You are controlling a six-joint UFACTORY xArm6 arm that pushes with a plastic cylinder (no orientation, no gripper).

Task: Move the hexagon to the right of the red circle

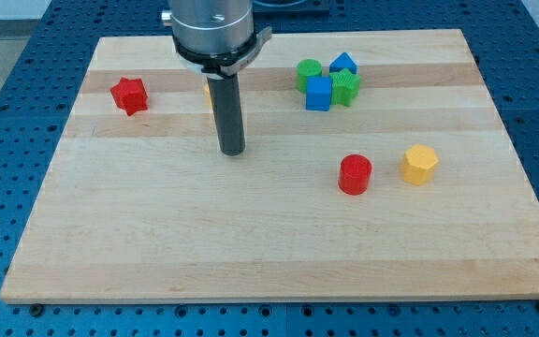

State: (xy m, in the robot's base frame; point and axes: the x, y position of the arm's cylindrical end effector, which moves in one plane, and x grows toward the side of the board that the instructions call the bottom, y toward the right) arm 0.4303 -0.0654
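Note:
The yellow hexagon (420, 164) lies on the wooden board, to the right of the red circle (355, 174) and a little higher in the view, with a small gap between them. My tip (231, 151) rests on the board well to the left of both blocks, near the board's middle. The rod rises from it to the arm's grey end at the view's top. A bit of a yellow-orange block (210, 96) shows behind the rod, mostly hidden.
A red star-shaped block (130, 95) lies at the board's upper left. At the upper right sits a tight cluster: a green cylinder (309, 74), a blue block (343, 65), a blue cube (319, 94) and a green ridged block (347, 88).

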